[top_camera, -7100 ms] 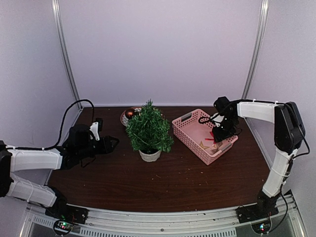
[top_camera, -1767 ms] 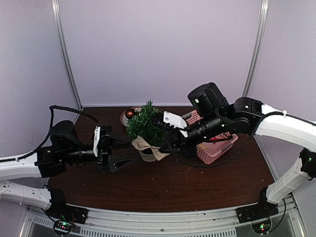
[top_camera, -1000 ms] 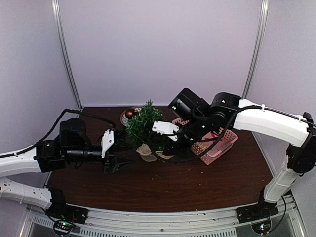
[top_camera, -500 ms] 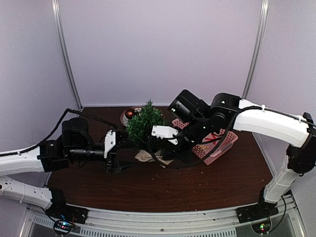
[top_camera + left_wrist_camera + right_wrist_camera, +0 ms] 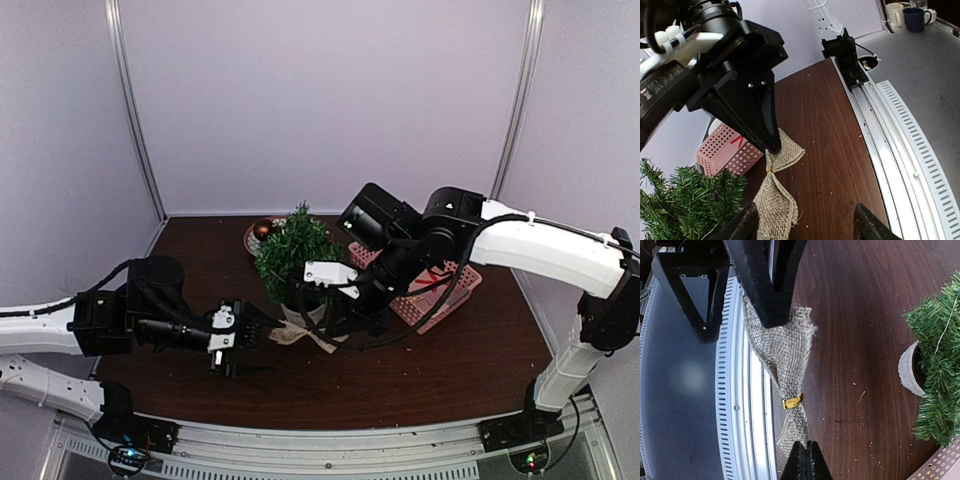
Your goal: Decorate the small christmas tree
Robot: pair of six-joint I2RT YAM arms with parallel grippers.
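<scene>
Right claw [image 5: 805, 454] pinches limp burlap bow [image 5: 785, 352], left claw [image 5: 806, 227] agape opposite; light, tippy small christmas tree [image 5: 937, 355] beside them likely needs holding by pot [image 5: 906, 371].

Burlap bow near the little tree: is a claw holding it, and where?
Yes. The right gripper pinches the burlap bow at one lobe's end; the left gripper stands open by the other lobe, not gripping.

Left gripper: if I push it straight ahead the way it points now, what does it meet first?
Most likely the tan burlap bow with a gold tie, dangling just ahead of the left gripper's open fingers from the shut right gripper. That black gripper comes next; exact depth is unclear.
</scene>
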